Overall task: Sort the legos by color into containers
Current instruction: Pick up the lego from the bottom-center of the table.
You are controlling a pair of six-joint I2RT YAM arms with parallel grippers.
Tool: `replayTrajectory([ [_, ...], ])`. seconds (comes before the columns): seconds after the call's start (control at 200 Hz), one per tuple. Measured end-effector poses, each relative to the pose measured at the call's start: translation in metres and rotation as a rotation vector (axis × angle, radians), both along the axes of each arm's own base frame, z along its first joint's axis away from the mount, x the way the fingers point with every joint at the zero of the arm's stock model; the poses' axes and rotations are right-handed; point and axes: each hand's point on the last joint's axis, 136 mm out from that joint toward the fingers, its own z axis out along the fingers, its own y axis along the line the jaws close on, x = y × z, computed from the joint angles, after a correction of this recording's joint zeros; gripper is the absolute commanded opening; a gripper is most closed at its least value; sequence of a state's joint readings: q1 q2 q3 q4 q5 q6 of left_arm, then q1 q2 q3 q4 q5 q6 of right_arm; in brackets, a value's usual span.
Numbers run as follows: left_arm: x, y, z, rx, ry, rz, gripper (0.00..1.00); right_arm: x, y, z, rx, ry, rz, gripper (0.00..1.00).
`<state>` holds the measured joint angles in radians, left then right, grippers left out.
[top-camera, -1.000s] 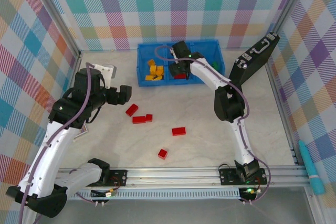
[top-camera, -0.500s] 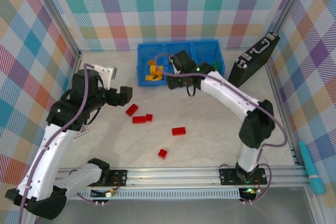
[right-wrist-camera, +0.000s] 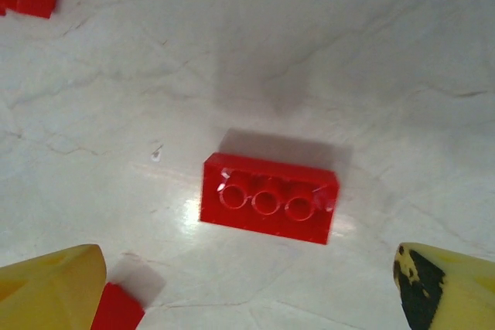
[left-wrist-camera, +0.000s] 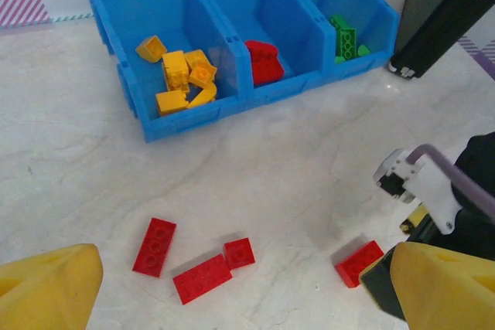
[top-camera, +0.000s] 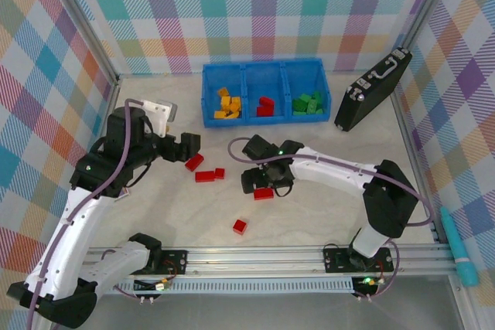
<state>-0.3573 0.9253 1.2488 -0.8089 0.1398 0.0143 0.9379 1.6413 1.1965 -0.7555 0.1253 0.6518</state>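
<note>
Right arm's fingers (right-wrist-camera: 50, 287) are wide apart and empty, and the red brick (right-wrist-camera: 267, 199) sits mid-frame just above them on the bench (right-wrist-camera: 387, 52), long axis running finger to finger.

From my seat the table (right-wrist-camera: 371, 52) reads as smooth pale stone with faint veins, polished enough to throw back glare. The red brick (right-wrist-camera: 268, 199) on it is glossy hard plastic. The right gripper (right-wrist-camera: 249, 280) has matt yellow pads (right-wrist-camera: 48, 290); the one at 4 o'clock is scuffed black. In my top view, the bin (top-camera: 263, 120) at 12 o'clock is ribbed blue plastic with a soft sheen. The case (top-camera: 371, 92) at 2 o'clock is smooth black with bright metal fittings. The rail (top-camera: 255, 256) at 6 o'clock is bare metal. The walls (top-camera: 263, 5) look like matt checked cloth.
</note>
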Motion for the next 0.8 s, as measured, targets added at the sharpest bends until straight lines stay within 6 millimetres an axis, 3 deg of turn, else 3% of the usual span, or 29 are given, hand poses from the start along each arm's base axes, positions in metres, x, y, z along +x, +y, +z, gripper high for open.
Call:
replayTrajectory([
  [0.445,-0.011,-0.001,0.006,-0.027,-0.023,-0.023,0.98,-0.002,-0.007,-0.055,-0.129,0.073,-0.079,0.93],
  [0.63,-0.011,-0.001,0.005,-0.025,-0.02,-0.023,0.99,-0.005,-0.012,-0.074,-0.185,0.107,-0.094,0.82],
  [0.8,-0.011,-0.001,0.004,-0.025,-0.02,-0.022,0.99,-0.003,-0.009,-0.072,-0.182,0.103,-0.093,0.59],
])
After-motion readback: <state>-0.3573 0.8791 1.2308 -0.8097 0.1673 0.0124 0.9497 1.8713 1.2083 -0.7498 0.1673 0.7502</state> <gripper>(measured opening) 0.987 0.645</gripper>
